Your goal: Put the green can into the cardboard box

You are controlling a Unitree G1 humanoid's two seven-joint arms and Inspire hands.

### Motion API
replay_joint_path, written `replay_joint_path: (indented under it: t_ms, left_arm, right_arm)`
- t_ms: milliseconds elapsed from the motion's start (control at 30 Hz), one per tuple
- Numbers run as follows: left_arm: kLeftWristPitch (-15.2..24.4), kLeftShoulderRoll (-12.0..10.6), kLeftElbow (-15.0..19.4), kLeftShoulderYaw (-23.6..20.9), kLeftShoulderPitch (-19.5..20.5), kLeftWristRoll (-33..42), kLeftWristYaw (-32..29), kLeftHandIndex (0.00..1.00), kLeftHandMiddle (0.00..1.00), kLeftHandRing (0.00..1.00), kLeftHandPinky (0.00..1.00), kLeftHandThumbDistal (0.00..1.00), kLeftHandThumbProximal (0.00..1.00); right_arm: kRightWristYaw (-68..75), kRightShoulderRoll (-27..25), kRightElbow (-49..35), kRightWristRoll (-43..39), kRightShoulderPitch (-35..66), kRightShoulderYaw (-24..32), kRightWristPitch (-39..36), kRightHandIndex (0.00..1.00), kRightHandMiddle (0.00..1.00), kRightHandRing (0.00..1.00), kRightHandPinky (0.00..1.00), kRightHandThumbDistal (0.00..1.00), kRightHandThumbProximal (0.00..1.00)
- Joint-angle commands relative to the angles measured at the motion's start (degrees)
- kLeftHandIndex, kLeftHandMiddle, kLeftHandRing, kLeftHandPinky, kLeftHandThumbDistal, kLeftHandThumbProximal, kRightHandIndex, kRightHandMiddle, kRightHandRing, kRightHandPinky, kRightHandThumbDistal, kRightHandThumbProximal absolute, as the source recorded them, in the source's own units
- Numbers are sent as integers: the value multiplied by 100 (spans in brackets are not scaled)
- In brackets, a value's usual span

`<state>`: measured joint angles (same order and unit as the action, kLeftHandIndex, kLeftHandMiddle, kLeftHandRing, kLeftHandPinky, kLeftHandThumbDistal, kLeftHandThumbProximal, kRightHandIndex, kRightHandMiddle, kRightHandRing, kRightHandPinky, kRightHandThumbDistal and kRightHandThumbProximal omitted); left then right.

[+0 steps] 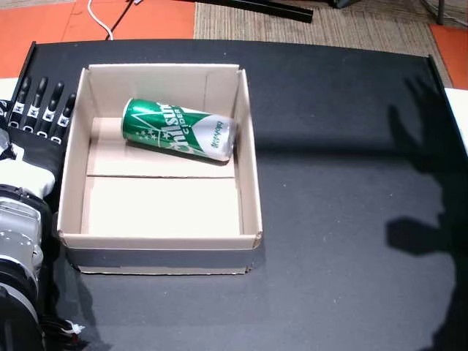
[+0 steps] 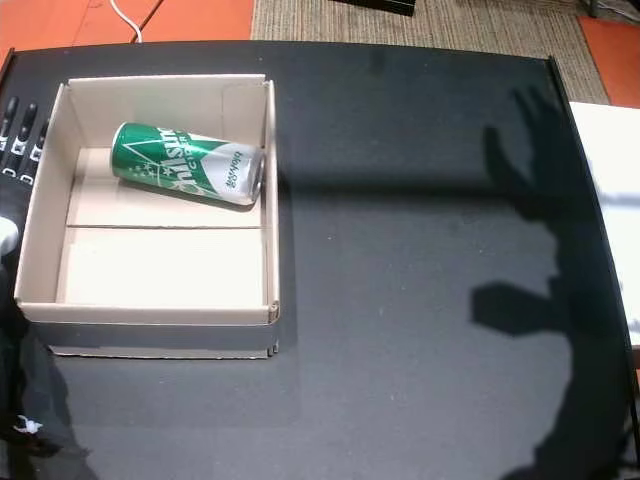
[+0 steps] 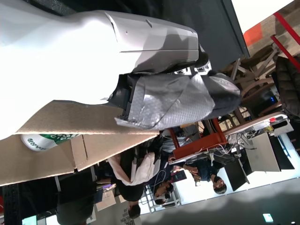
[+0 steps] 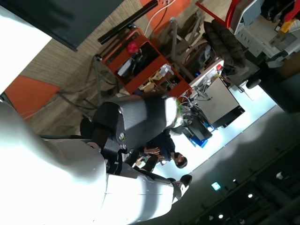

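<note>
The green can [image 1: 178, 129] lies on its side inside the cardboard box [image 1: 157, 238], against the far wall with its silver end to the right. Both head views show it there, can [image 2: 187, 163] in box [image 2: 150, 312]. My left hand [image 1: 40, 110] rests just outside the box's left wall with its fingers straight and apart, holding nothing. The left wrist view shows that hand [image 3: 173, 101] above the box wall, with part of the can [image 3: 47, 140] behind it. My right hand [image 4: 136, 124] appears only in the right wrist view. Its shadow, with spread fingers, falls on the table's right side.
The box sits on a black table top [image 1: 336, 219] whose right edge meets a white surface [image 1: 459, 110]. Orange floor and a white cable [image 1: 99, 18] lie beyond the far edge. Both wrist views show people and furniture in the room behind.
</note>
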<state>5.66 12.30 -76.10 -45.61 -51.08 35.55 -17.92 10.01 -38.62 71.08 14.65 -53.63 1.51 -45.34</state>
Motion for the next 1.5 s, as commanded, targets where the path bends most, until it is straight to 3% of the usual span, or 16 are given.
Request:
replay_joint_path:
  t_ms: [0, 33, 100, 200, 333, 400, 467, 600, 633, 700, 733, 833, 933, 1100, 1267, 1467]
  left_arm:
    - [-6, 87, -62, 12, 44, -69, 22, 50, 55, 69, 74, 0, 89]
    - [-11, 90, -63, 11, 43, -67, 27, 49, 54, 68, 73, 0, 89]
    - [-21, 90, -63, -2, 32, -51, 62, 48, 52, 67, 72, 0, 88]
    - [-20, 88, -62, -1, 37, -52, 65, 46, 50, 65, 72, 0, 90]
    - [-30, 94, -59, 1, 46, -50, 29, 46, 48, 64, 72, 0, 93]
    - [-44, 103, -57, 2, 41, -48, 15, 48, 48, 63, 71, 0, 94]
    - [-64, 119, -56, 0, 37, -44, -2, 47, 48, 65, 73, 0, 94]
    - [-8, 130, -52, 34, 24, -83, 12, 43, 51, 68, 83, 0, 95]
    - [-4, 134, -52, 37, 21, -85, 16, 44, 52, 70, 85, 0, 95]
    - [-3, 144, -53, 36, 22, -78, 11, 49, 56, 75, 90, 0, 97]
    - [8, 145, -53, 35, 23, -76, 18, 52, 58, 76, 90, 0, 97]
    - [16, 147, -50, 21, 22, -56, 22, 60, 63, 80, 93, 0, 99]
    - [19, 145, -46, 22, 30, -56, -14, 63, 66, 80, 94, 0, 100]
    - [28, 139, -47, 28, 27, -67, 59, 64, 66, 80, 91, 0, 100]
    - [-10, 146, -42, 22, 22, -51, 20, 68, 66, 80, 92, 0, 100]
    - [-2, 137, -41, 0, 14, -29, 62, 67, 65, 81, 93, 0, 100]
  right_arm:
    - [-78, 142, -68, -196, 227, 129, -168, 74, 88, 99, 98, 45, 23]
    - [-86, 201, -88, -221, 284, 137, -225, 74, 88, 99, 98, 45, 24]
    - [-145, 321, -130, -248, 422, 135, -418, 75, 89, 100, 100, 38, 14]
    - [-171, 491, -180, -250, 686, 134, -690, 76, 88, 100, 100, 32, 23]
    - [-368, 680, -165, -437, 1097, 251, -966, 77, 88, 100, 100, 38, 36]
    - [-466, 737, -168, -521, 1309, 293, -1027, 77, 88, 100, 100, 36, 40]
    - [-536, 788, -172, -596, 1492, 343, -1086, 78, 88, 100, 100, 28, 31]
    - [-26, 1172, -139, -864, 1688, 694, -1016, 77, 84, 94, 100, 28, 20]
    - [277, 1374, -131, -973, 1682, 856, -1003, 78, 85, 94, 100, 18, 19]
    - [963, 1791, -114, -1181, 1626, 1184, -1082, 78, 82, 91, 100, 2, 2]
    - [1187, 2005, -110, -1339, 1584, 1351, -1137, 78, 82, 92, 100, 0, 3]
    - [1487, 2407, -114, -1644, 1488, 1635, -1108, 82, 84, 95, 100, 0, 19]
    - [1395, 2529, -108, -1755, 1473, 1717, -1038, 82, 84, 94, 100, 0, 19]
    - [1035, 2461, -111, -1901, 1489, 1856, -1006, 83, 84, 93, 100, 0, 30]
    - [913, 2449, -149, -2026, 1460, 2006, -1009, 81, 80, 91, 100, 0, 24]
    - [799, 2442, -142, -1995, 1473, 2027, -1002, 81, 80, 90, 100, 0, 21]
